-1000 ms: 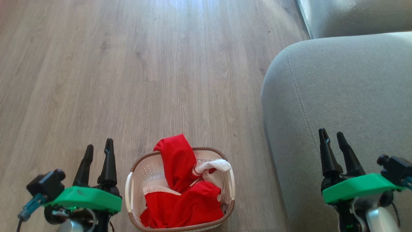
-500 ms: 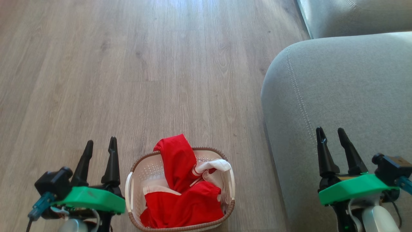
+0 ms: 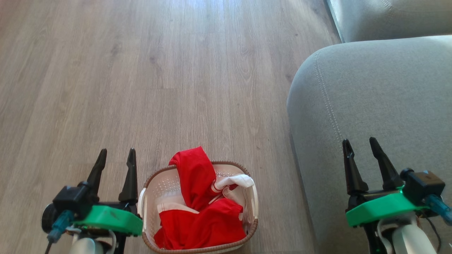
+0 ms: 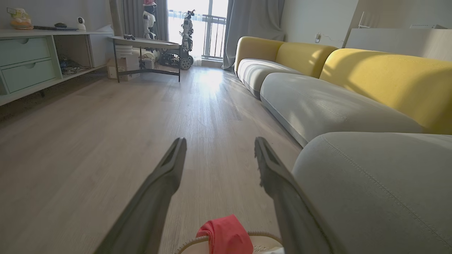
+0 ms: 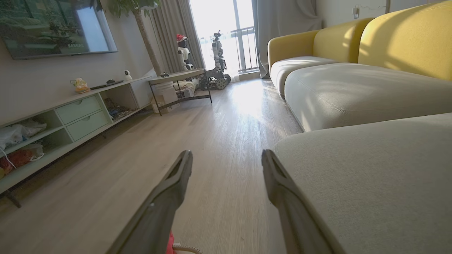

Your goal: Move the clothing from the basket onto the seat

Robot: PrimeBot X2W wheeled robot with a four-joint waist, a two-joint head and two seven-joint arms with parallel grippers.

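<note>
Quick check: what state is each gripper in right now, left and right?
Left gripper: open, holding nothing, beside the basket.
Right gripper: open, holding nothing, by the seat.

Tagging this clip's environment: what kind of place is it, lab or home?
Most likely a home living room: a long sofa with yellow backs, a wall-mounted TV above a low cabinet, wood-look plank floor. Robots parked by the balcony door hint at a staged test flat.

Red clothing (image 3: 197, 215) with white trim heaps inside the cream basket (image 3: 148, 197) on the floor, just beside the grey-green seat (image 3: 381, 102).
</note>
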